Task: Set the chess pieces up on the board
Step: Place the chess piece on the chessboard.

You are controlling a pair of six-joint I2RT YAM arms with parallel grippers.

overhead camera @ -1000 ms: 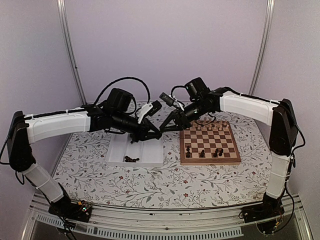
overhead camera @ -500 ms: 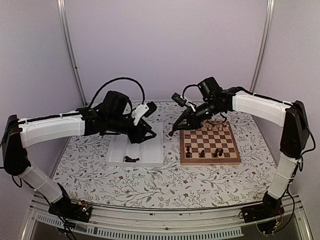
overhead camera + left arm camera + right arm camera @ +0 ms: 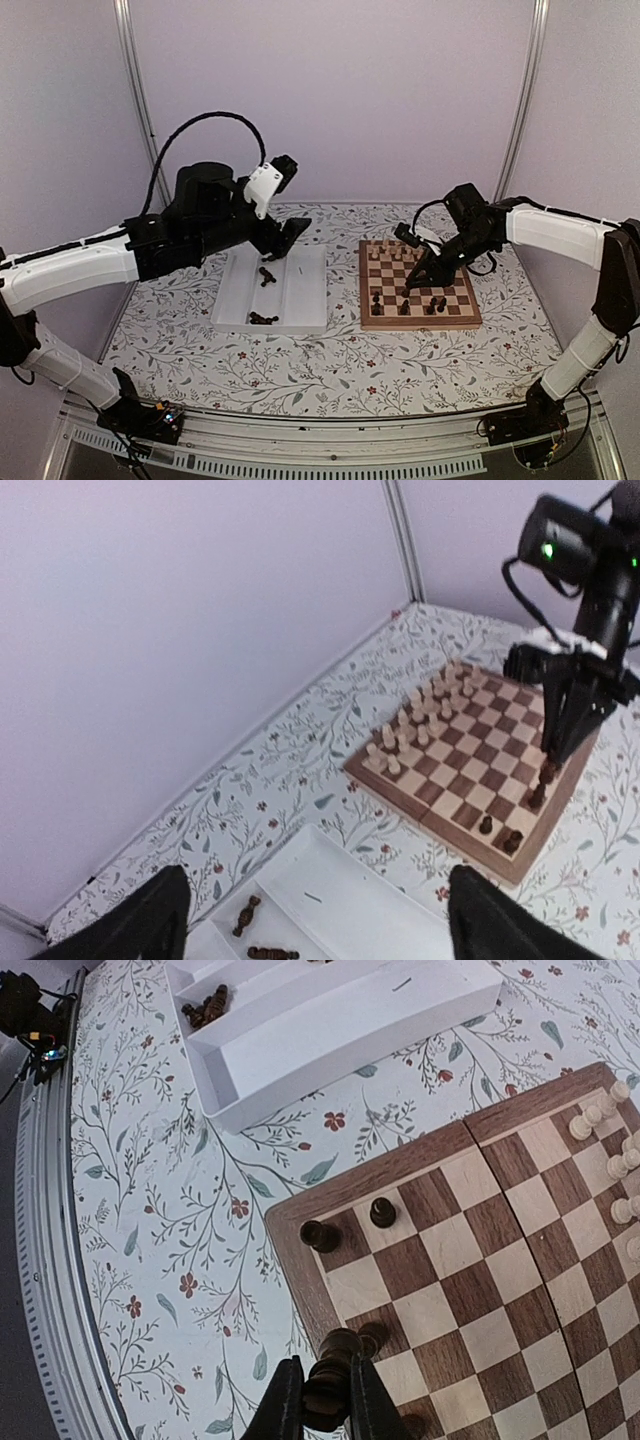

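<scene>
My right gripper (image 3: pixel 416 282) (image 3: pixel 325 1412) is shut on a dark chess piece (image 3: pixel 336 1372), holding it upright just above the near left part of the board (image 3: pixel 420 322) (image 3: pixel 300 1282). Several more dark chess pieces (image 3: pixel 320 1235) stand close by on the near rows (image 3: pixel 404 307). My left gripper (image 3: pixel 291 234) (image 3: pixel 320 930) hangs open and empty over the far end of the white tray (image 3: pixel 300 292). More dark pieces lie in the tray (image 3: pixel 263 319) (image 3: pixel 245 916).
Pale wooden pieces (image 3: pixel 410 252) (image 3: pixel 425 708) fill the board's two far rows. The white tray (image 3: pixel 330 1022) lies left of the board on the flowered cloth. Metal posts stand at the back corners, and a rail runs along the near edge.
The two grippers met between tray and board, then parted. My left gripper opened and drew back up to the left. My right gripper swung right with the dark piece, down over the board.
</scene>
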